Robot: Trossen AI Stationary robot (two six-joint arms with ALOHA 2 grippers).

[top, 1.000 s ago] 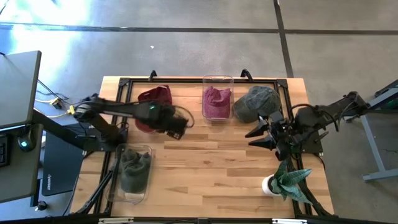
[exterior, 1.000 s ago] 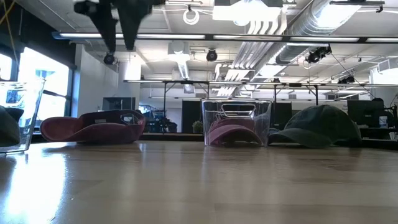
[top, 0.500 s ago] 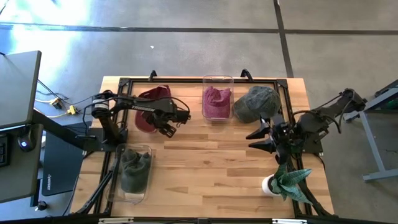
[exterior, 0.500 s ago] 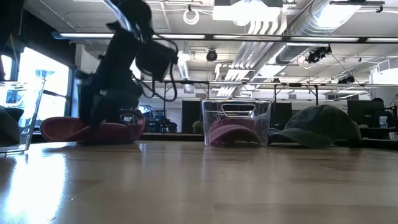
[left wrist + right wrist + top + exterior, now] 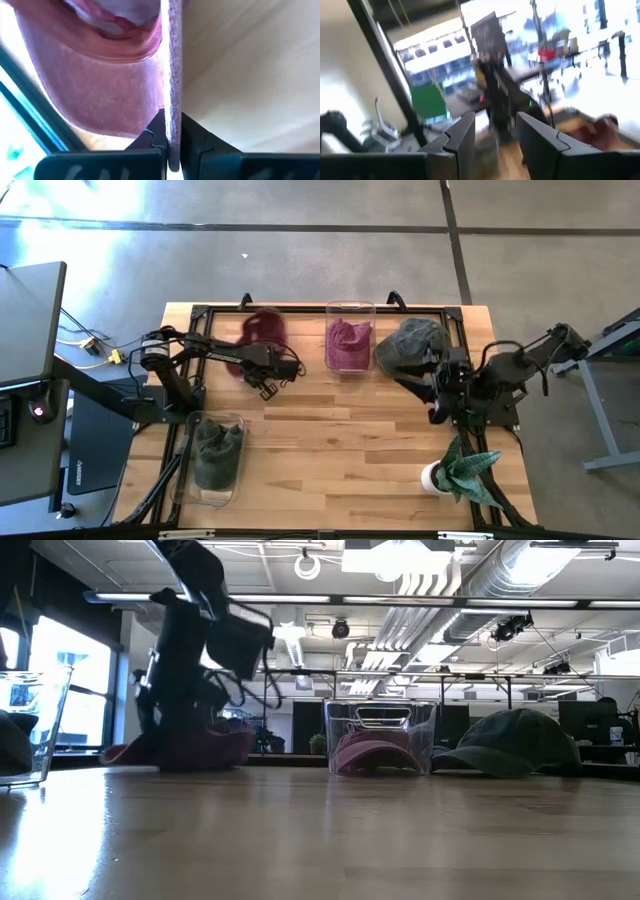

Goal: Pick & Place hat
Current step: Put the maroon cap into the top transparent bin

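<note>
A maroon hat point(image 5: 265, 330) lies at the far left of the wooden table point(image 5: 330, 440). My left gripper point(image 5: 172, 145) is down at it and shut on its brim; in the low view the arm point(image 5: 190, 660) stands over the hat point(image 5: 190, 750). A dark green hat point(image 5: 410, 345) rests on its rim at the far right. Beside it, my right gripper point(image 5: 495, 135) hangs above the table, open with nothing between its fingers. My left gripper pinches the maroon hat's brim point(image 5: 172, 100) between its two fingers, at the brim's outer edge. The fingers come slanting down from above. The brim runs edge-on straight out from between them, with the crown point(image 5: 100, 85) to one side. The hat's underside point(image 5: 190, 766) lies on the table.
A clear bin point(image 5: 348, 340) holding another maroon hat stands at the far middle. A second clear bin point(image 5: 215, 455) with a dark hat sits near left. A potted plant point(image 5: 455, 470) stands near right. A black frame point(image 5: 300, 308) runs along the far edge.
My left gripper has come down from high above the table onto the maroon hat, rolled at the wrist and shut on its brim. The hat has slid a little toward the table's right. My right gripper has turned at the wrist and moved a little up and toward the table's far side.
</note>
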